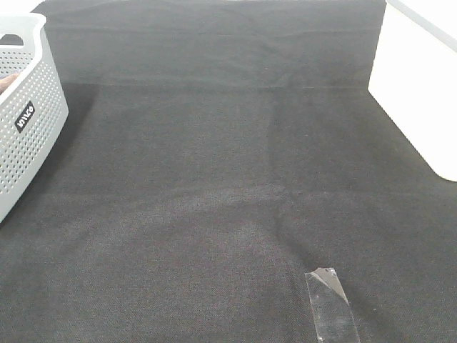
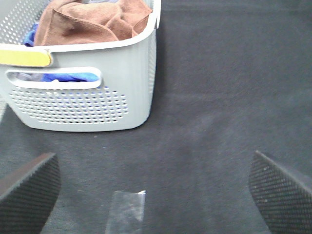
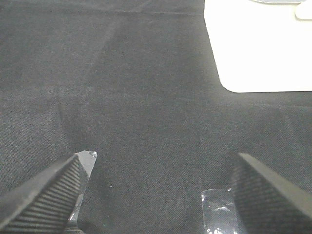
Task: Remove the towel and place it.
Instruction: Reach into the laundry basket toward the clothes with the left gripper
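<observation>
We are seeing the towel (image 2: 92, 22) lying crumpled in the grey perforated basket (image 2: 131, 83), a brown plush heap resting over blue cloth (image 2: 73, 77), its folds reaching the rim. From the high camera, the basket is sitting at ten o'clock.

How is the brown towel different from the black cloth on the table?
The towel is brown; the table cloth is black. The towel looks fluffy; the table cloth looks thin and flat-woven. The towel sits bunched up in the grey basket; the table cloth lies spread flat. Both are fabric.
</observation>
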`<act>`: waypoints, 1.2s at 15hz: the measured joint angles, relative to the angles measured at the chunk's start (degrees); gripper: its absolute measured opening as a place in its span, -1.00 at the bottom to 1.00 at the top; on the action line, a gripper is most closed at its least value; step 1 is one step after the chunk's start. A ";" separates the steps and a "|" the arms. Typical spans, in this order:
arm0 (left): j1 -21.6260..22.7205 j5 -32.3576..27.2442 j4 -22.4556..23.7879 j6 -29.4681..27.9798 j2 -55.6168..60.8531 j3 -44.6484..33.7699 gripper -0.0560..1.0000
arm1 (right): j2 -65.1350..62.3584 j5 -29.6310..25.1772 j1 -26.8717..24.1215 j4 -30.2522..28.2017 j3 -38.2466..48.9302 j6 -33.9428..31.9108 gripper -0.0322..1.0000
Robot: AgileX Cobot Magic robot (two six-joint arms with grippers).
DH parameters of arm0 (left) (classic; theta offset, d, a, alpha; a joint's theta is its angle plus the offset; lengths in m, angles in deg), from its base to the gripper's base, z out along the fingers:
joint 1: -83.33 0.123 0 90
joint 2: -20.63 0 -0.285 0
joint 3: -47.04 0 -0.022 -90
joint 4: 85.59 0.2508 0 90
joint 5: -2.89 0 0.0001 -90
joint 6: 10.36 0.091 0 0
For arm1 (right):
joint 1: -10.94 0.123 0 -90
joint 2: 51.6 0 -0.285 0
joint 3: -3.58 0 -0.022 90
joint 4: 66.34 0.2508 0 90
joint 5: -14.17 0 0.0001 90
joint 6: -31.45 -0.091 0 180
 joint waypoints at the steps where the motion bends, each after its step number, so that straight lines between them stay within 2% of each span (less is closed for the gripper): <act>1: 0.00 0.00 0.00 0.00 0.00 0.00 0.98 | 0.00 0.00 0.00 0.00 0.00 0.00 0.56; 3: 0.00 0.80 1.15 10.54 -10.43 7.33 0.98 | 0.00 0.00 0.00 0.00 0.00 0.00 0.56; 6: 0.00 6.88 2.35 26.70 -30.54 20.68 0.98 | 0.00 0.00 0.00 0.00 0.00 0.00 0.56; 7: 0.00 7.62 3.15 31.46 -37.36 26.18 0.98 | 0.00 0.00 0.00 0.00 0.00 0.00 0.56; 8: 0.00 6.76 4.98 38.50 -48.82 36.38 0.98 | 0.00 0.00 0.00 0.00 0.00 0.00 0.56; 9: 0.00 6.76 4.98 38.50 -48.82 36.38 0.98 | 0.00 0.00 0.00 0.00 0.00 0.00 0.56; 10: 0.00 4.01 6.19 42.69 -55.69 43.09 0.98 | 0.00 0.00 0.00 0.00 0.00 0.00 0.56; 11: 0.00 -4.41 8.59 48.87 -70.24 56.38 0.98 | 0.00 0.00 0.00 0.00 0.00 0.00 0.56; 12: 0.00 -4.41 8.59 48.87 -70.24 56.38 0.98 | 0.00 0.00 0.00 0.00 0.00 0.00 0.56; 13: 0.00 -7.56 10.08 51.11 -76.26 61.99 0.98 | 0.00 0.00 0.00 0.00 0.00 0.00 0.56; 15: 0.00 -8.65 14.44 54.95 -86.63 68.64 0.98 | 0.00 0.00 0.00 0.00 0.00 0.00 0.56; 18: 0.23 -8.48 23.26 59.07 -97.52 70.93 0.98 | 0.00 0.00 0.00 0.00 0.00 0.00 0.56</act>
